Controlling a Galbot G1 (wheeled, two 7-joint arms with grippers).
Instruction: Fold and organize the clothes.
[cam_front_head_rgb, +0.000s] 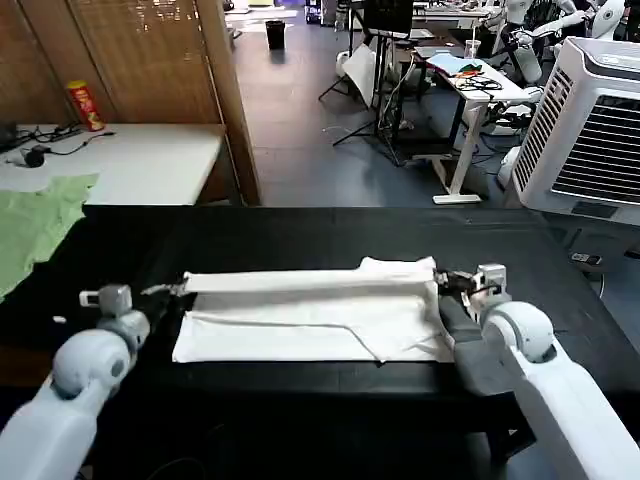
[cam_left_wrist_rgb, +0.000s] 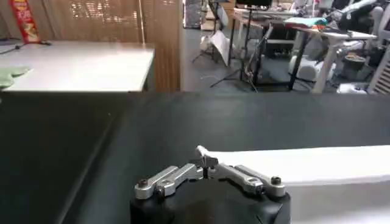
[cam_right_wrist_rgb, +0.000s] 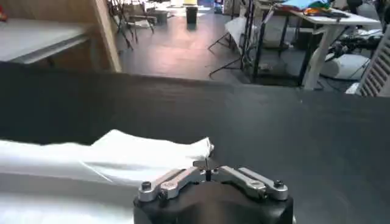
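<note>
Left claw (cam_left_wrist_rgb: 206, 163) pinched shut on white T-shirt (cam_front_head_rgb: 310, 310) corner; right claw (cam_right_wrist_rgb: 207, 165) shut on opposite end. No print readable.

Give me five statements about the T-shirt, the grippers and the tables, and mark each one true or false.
1. The white T-shirt lies on the black table. True.
2. The left gripper is shut on the shirt's edge. True.
3. The right gripper hovers open, high above the table. False: it is shut on the shirt's other end.
4. The pale green garment lies on top of the white shirt. False: it lies apart, at the robot's left.
5. The red can stands on the black table. False: it stands on the white table behind.
</note>
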